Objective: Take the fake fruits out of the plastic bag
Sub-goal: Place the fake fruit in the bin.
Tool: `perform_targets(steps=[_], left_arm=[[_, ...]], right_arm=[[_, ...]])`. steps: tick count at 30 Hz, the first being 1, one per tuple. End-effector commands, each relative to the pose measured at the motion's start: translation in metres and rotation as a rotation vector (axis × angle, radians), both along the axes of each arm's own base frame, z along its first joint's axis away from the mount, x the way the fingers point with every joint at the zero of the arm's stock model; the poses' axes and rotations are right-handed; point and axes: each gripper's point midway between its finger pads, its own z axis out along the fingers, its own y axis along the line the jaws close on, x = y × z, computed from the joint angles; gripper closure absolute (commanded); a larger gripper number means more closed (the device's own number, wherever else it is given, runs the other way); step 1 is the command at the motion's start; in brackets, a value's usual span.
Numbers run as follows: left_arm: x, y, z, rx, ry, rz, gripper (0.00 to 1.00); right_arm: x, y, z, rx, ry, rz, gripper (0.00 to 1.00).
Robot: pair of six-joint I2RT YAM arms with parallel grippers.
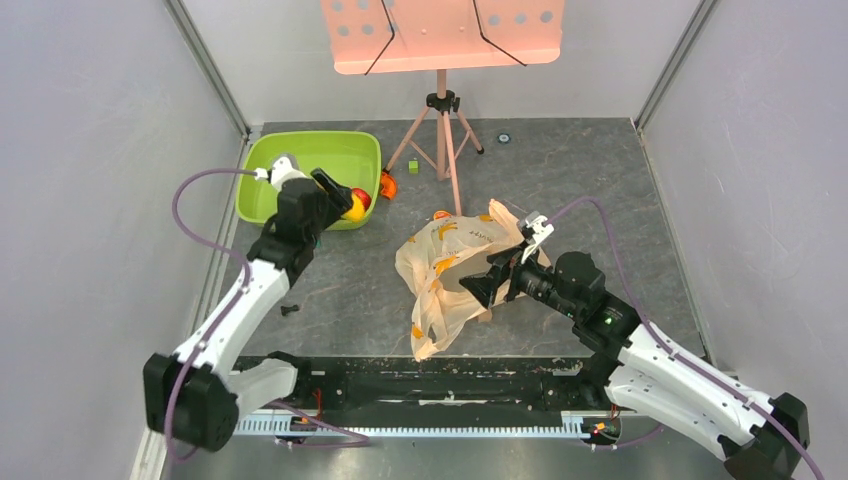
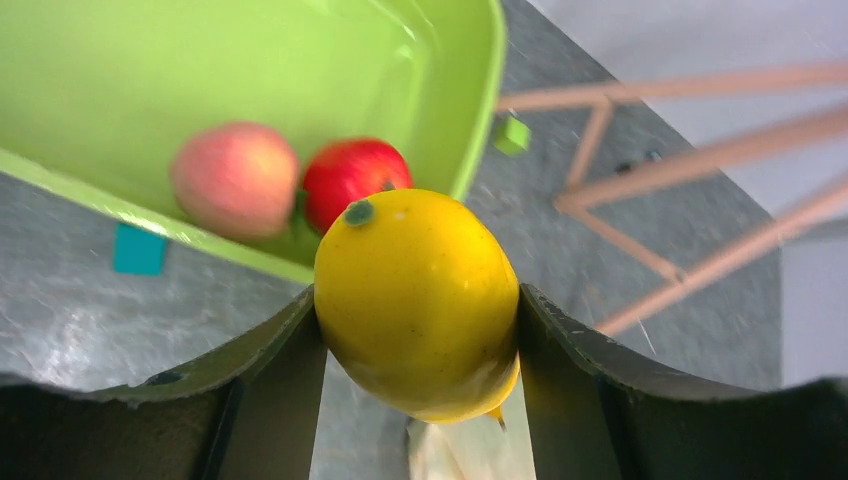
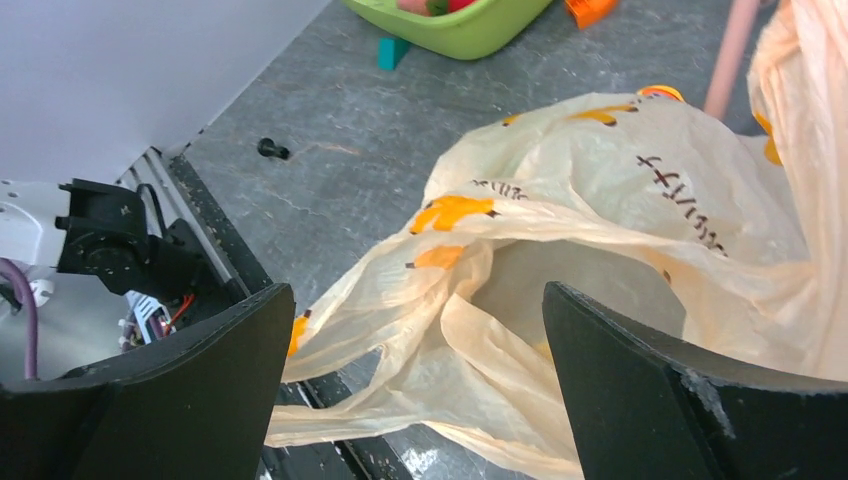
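An oblong yellow fruit [image 2: 415, 300] is clamped between the fingers of my left gripper [image 2: 418, 340], shut on it at the near right corner of the lime green tub [image 1: 300, 160]. Inside the tub lie a red apple [image 2: 350, 175] and a pinkish peach [image 2: 235, 178]. The crinkly beige plastic bag [image 1: 450, 270] lies slumped mid-table, one handle loop trailing toward the near edge. My right gripper [image 1: 480, 285] hovers wide open just over the bag [image 3: 560, 230], nothing between its fingers. What is inside the bag cannot be made out.
A pink music stand's tripod [image 1: 442, 110] stands behind the bag. Around the tub lie a small green cube [image 1: 440, 168], an orange piece [image 1: 388, 185] and a teal block [image 2: 138, 250]. A black screw [image 1: 290, 310] lies near the left arm. Grey walls close in both sides.
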Motion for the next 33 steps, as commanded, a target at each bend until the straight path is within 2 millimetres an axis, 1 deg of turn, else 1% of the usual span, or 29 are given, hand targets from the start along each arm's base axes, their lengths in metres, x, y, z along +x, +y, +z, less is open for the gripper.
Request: perform_targets(steps=[1,4,6,8,10,13,14,17,18,20,21,23,24,27,30,31,32,33], left_arm=[[0.052,0.031,0.028,-0.033,-0.074,0.061,0.71],[0.085,0.055,0.02,-0.054,-0.042,0.107,0.69],[0.104,0.069,0.011,-0.061,-0.014,0.129,0.67],[0.121,0.082,-0.004,-0.065,0.028,0.146,0.67],[0.134,0.103,-0.027,-0.071,0.093,0.193,0.67],[0.146,0.122,-0.054,-0.086,0.147,0.244,0.67],[0.154,0.132,-0.079,-0.077,0.194,0.268,0.67],[0.157,0.136,-0.11,-0.064,0.28,0.281,0.64],[0.157,0.136,-0.119,-0.065,0.299,0.283,0.63],[0.156,0.137,-0.129,-0.068,0.32,0.292,0.6],[0.155,0.138,-0.131,-0.069,0.325,0.296,0.57],[0.155,0.139,-0.132,-0.065,0.326,0.298,0.46],[0.155,0.139,-0.13,-0.063,0.324,0.298,0.4],[0.155,0.142,-0.123,-0.063,0.32,0.301,0.26],[0.153,0.145,-0.11,-0.073,0.305,0.305,0.12],[0.152,0.147,-0.104,-0.075,0.297,0.309,0.05],[0.15,0.148,-0.098,-0.071,0.296,0.31,0.02],[0.149,0.149,-0.089,-0.065,0.293,0.311,0.0]], right_arm=[[0.002,-0.014,-0.009,-0.051,0.007,-0.058,0.03],[0.0,-0.019,-0.017,-0.078,0.023,-0.069,0.02],[-0.002,-0.021,-0.021,-0.089,0.027,-0.068,0.02],[-0.003,-0.023,-0.024,-0.099,0.029,-0.067,0.02],[-0.004,-0.024,-0.027,-0.104,0.03,-0.069,0.02],[-0.005,-0.024,-0.03,-0.112,0.036,-0.065,0.02],[-0.006,-0.023,-0.033,-0.124,0.041,-0.051,0.02],[-0.006,-0.024,-0.037,-0.142,0.046,-0.048,0.02],[-0.006,-0.024,-0.037,-0.145,0.046,-0.049,0.02],[-0.006,-0.024,-0.038,-0.148,0.046,-0.049,0.02],[-0.006,-0.024,-0.038,-0.148,0.047,-0.048,0.02],[-0.006,-0.024,-0.039,-0.153,0.045,-0.045,0.02],[-0.006,-0.024,-0.04,-0.158,0.045,-0.044,0.02],[-0.006,-0.024,-0.039,-0.164,0.039,-0.041,0.02],[-0.006,-0.024,-0.036,-0.164,0.026,-0.034,0.02],[-0.006,-0.024,-0.034,-0.164,0.02,-0.032,0.02],[-0.006,-0.024,-0.033,-0.168,0.014,-0.03,0.02],[-0.006,-0.024,-0.032,-0.173,0.007,-0.026,0.02]])
